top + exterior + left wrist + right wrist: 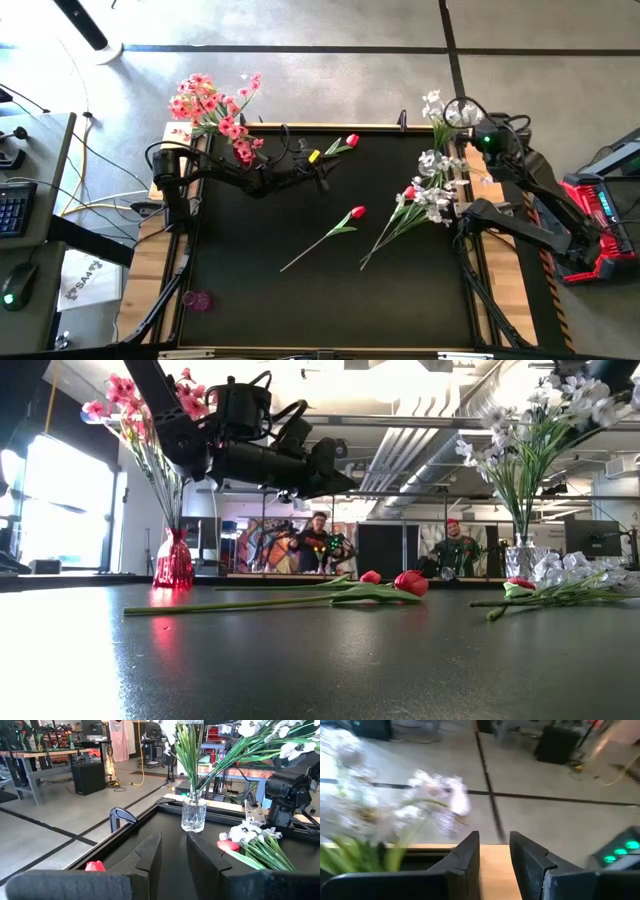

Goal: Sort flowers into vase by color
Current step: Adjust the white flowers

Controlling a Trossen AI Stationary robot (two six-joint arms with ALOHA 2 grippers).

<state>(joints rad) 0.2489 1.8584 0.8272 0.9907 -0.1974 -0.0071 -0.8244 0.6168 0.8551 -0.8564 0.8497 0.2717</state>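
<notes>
Pink flowers (215,108) stand in a red vase (173,560) at the table's far left corner. White flowers (438,108) stand in a clear vase (193,815) at the far right corner. One red tulip (357,212) lies mid-table and another (351,141) lies by the far edge. A bundle of white sprays with a red bud (420,200) lies at the right. My left gripper (173,845) hovers level above the table (325,180), pointing toward the bundle, fingers slightly apart and empty. My right gripper (494,837) is raised beside the clear vase (475,132), fingers apart and empty.
A small pink object (197,300) lies at the table's near left corner. A metal clamp (120,817) sticks up from the table's far edge. People sit in the room beyond the table (320,540).
</notes>
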